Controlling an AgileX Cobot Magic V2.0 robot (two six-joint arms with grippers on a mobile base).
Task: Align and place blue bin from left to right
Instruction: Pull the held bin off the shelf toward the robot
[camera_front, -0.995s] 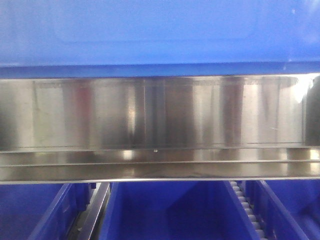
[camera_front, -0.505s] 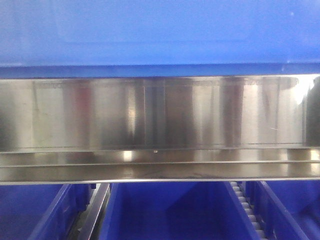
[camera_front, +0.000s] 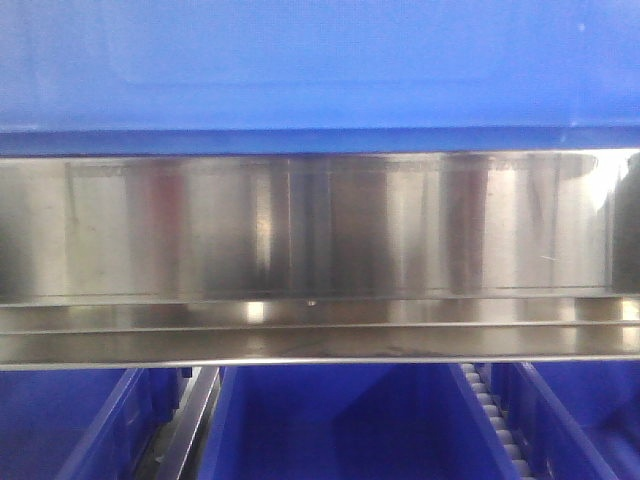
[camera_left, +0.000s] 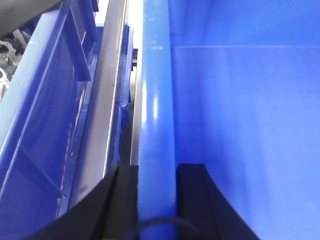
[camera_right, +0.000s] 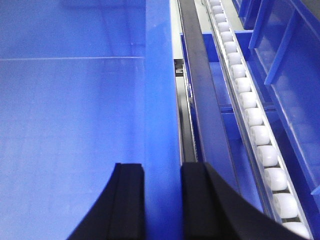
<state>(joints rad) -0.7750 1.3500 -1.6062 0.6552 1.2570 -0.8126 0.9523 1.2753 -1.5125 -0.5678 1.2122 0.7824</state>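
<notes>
Jaws of the left gripper (camera_left: 156, 172) are clamped astride the left wall rim of the blue bin (camera_front: 320, 60), and the right gripper (camera_right: 162, 170) pinches the opposite rim the same way. Largest in view, the bin fills the top band of the front view, directly above a steel shelf beam (camera_front: 320, 230); whether it rests there cannot be told. Smaller blue totes (camera_front: 340, 420) sit below the beam. A white roller track (camera_right: 252, 117) runs near the bin's right wall. Moving the bin well likely means shifting both arms together, level, with its walls parallel to that track.
</notes>
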